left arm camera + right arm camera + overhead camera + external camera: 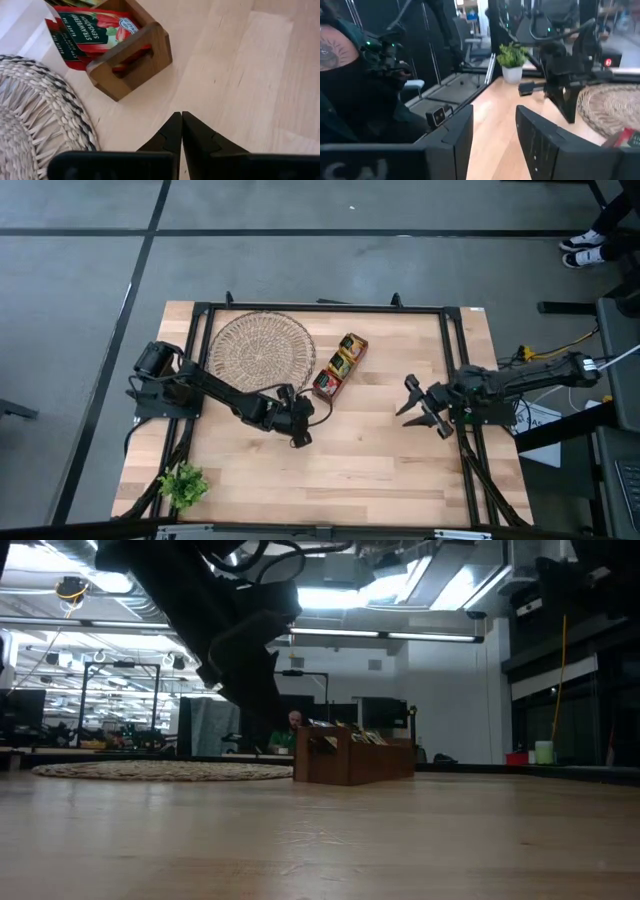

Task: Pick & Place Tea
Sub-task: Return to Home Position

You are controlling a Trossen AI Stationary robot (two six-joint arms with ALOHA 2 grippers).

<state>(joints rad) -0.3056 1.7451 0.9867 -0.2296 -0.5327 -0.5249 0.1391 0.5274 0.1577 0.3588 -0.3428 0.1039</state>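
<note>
Two dark robot arms reach over a pale wooden tabletop (380, 465), seen from above. The tea (342, 363) stands packed in the narrow wooden tray (323, 390) near the middle of the tabletop. The tray is just beside a round wicker dish (262, 346) on which no sachets show. In the left wrist view, red sachets (92, 27) fill the tray's end compartment. The sorting looks finished, and the step in hand appears to be the return to the rest pose. The left hand (300, 430) hangs low over bare wood near the tray's end but apart from it, fingers pressed together and holding nothing. The right hand (413, 403) sits toward the tabletop's right side, well apart from the tray, fingers partly open and carrying nothing. The next move likely calls for each arm to fold back toward its own base, the left one lifting away without clipping the tray or dish. A small potted plant (183, 484) stands at the near left corner.
</note>
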